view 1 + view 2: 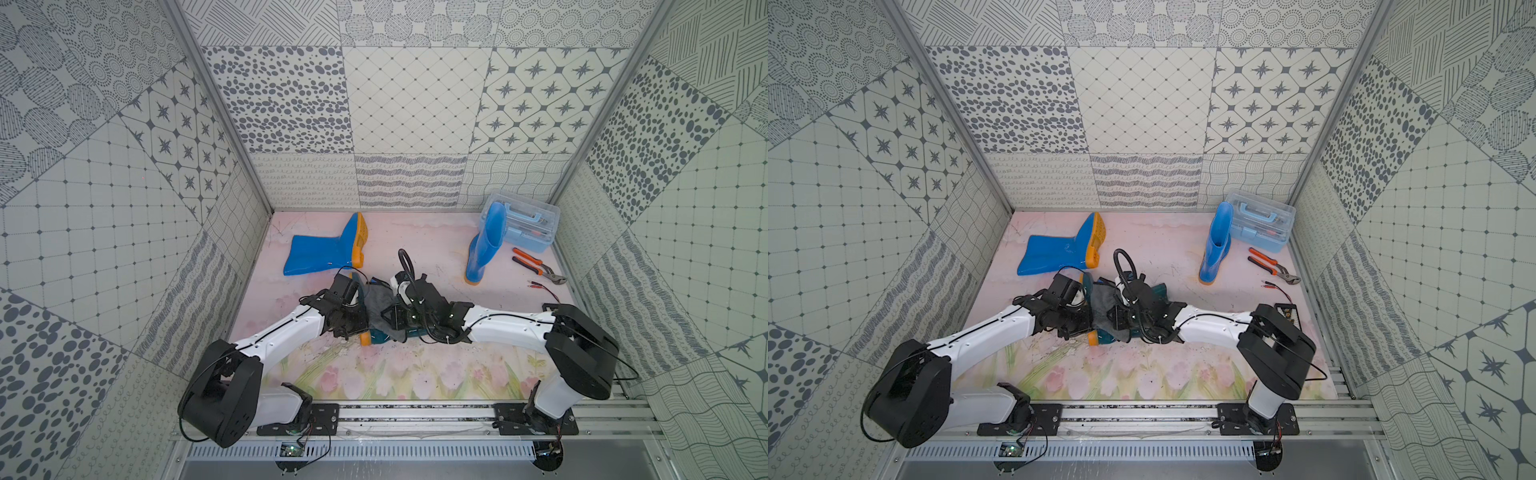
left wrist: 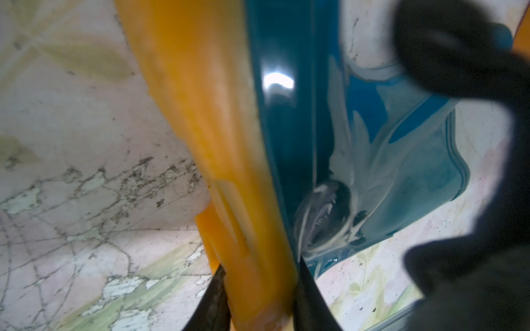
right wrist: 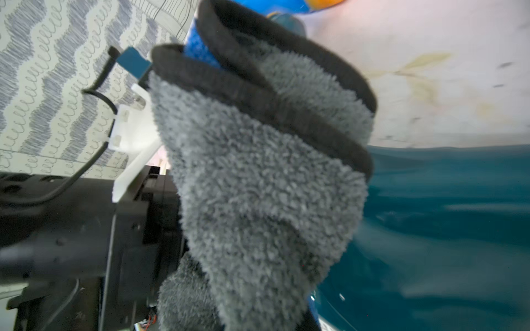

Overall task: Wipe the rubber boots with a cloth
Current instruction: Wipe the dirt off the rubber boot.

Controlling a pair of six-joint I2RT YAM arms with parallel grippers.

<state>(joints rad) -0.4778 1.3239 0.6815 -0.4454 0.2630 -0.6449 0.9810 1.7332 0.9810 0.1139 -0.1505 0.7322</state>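
I hold left pincer [image 2: 258,298] clamped on orange sole [image 2: 200,114] of teal boot [image 2: 286,114]; right pincer [image 1: 390,320] pinching cloth [image 3: 258,186]. Risk as I judge it: wiping pressure on glossy shaft may twist sole from clamp.

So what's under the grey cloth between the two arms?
The dark teal boot. Its orange sole shows beside the cloth. The part of the boot directly beneath the cloth is covered, so its surface there cannot be seen.
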